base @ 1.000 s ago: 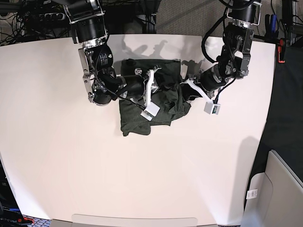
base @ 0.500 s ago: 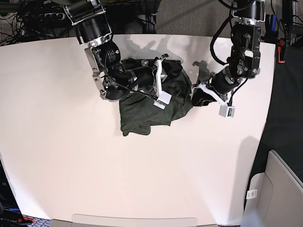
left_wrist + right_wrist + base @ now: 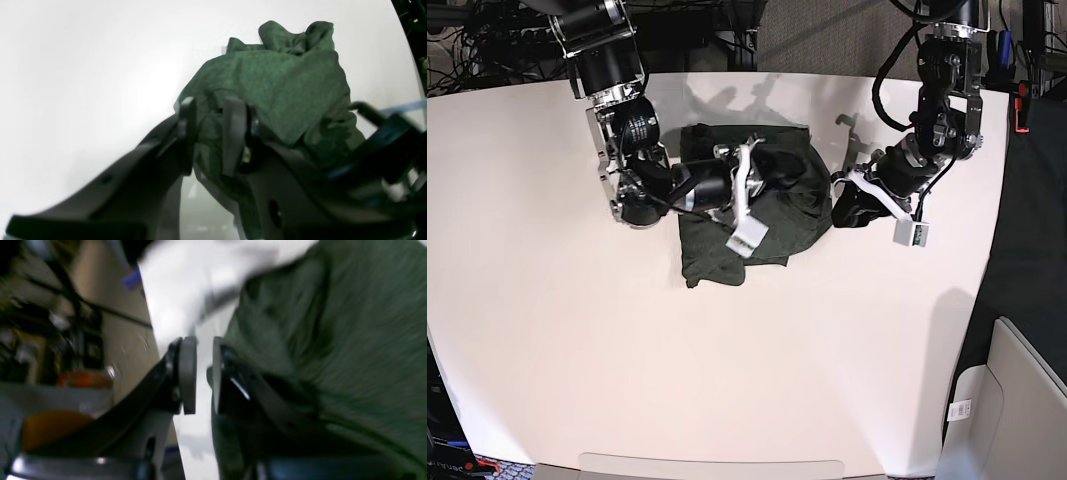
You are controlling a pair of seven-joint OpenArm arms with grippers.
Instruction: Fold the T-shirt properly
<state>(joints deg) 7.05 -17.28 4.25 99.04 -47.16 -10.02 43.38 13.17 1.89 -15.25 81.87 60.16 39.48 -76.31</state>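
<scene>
The left gripper is pinched on a fold of the T-shirt, probably to draw that side outward. The bundle lies crumpled on the white table between both arms. The right gripper stands narrowly parted with no cloth visibly between its pads; fabric lies against its outer side.

Base view looks straight down from high above the white table, far off. Left wrist cam sits behind its jaws, close up, facing along them at the T-shirt bunched between and beyond. Right wrist cam likewise, blurred; shirt right of its jaws. All share the shirt.
</scene>
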